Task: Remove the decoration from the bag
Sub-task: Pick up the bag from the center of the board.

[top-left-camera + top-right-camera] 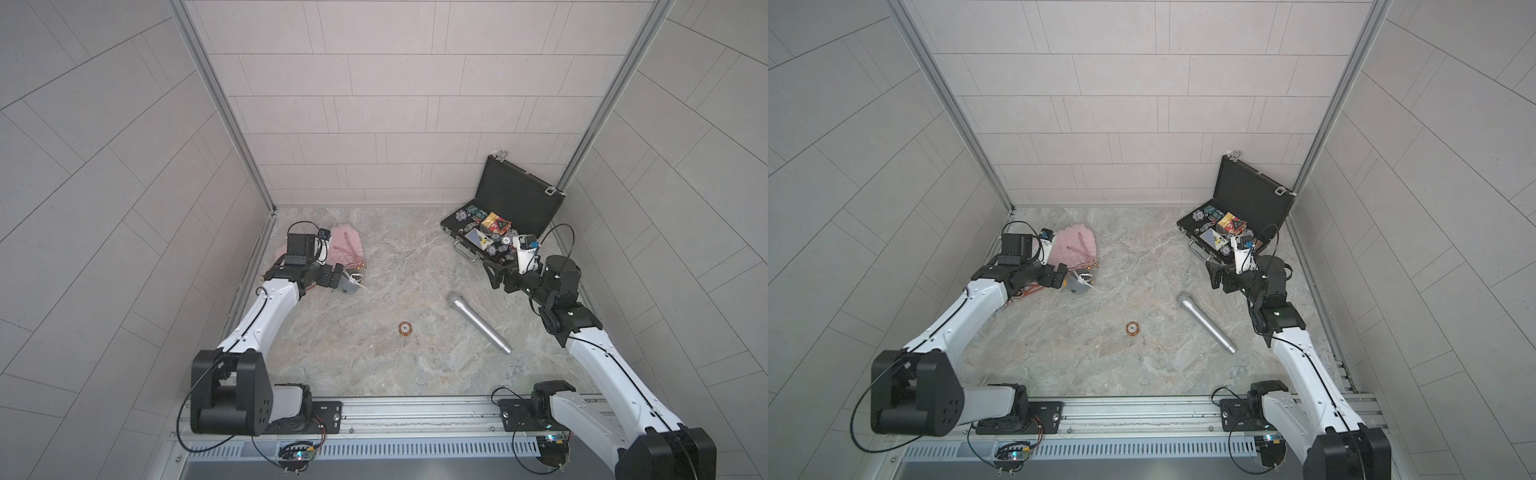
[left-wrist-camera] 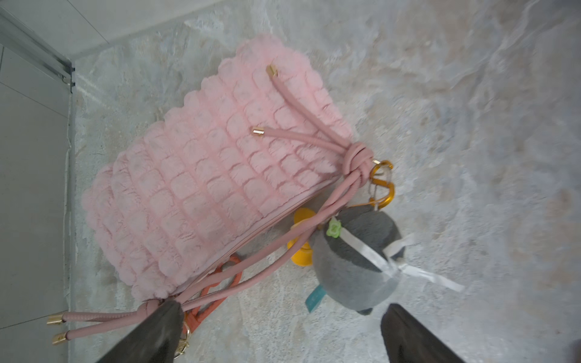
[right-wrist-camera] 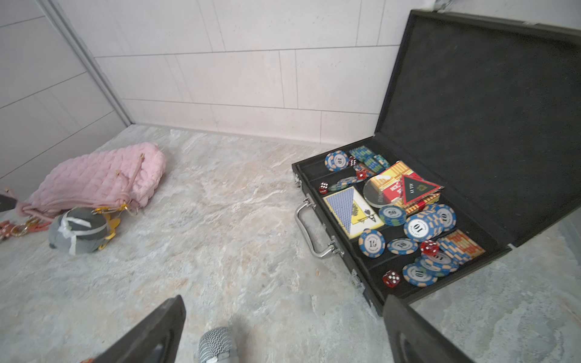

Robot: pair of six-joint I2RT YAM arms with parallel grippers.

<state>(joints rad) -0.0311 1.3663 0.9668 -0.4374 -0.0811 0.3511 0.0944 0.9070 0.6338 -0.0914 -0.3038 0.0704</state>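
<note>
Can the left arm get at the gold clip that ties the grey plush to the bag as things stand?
Probably yes. The left gripper is open just above the plush, and the clip lies exposed beside the strap knot at the bag's edge. Only the strap and plush crowd it.

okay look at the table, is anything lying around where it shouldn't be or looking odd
One orange poker chip lies alone mid-table, apart from the open black case holding the other chips. Inside the case, chips, dice and cards sit jumbled rather than stacked.
</note>
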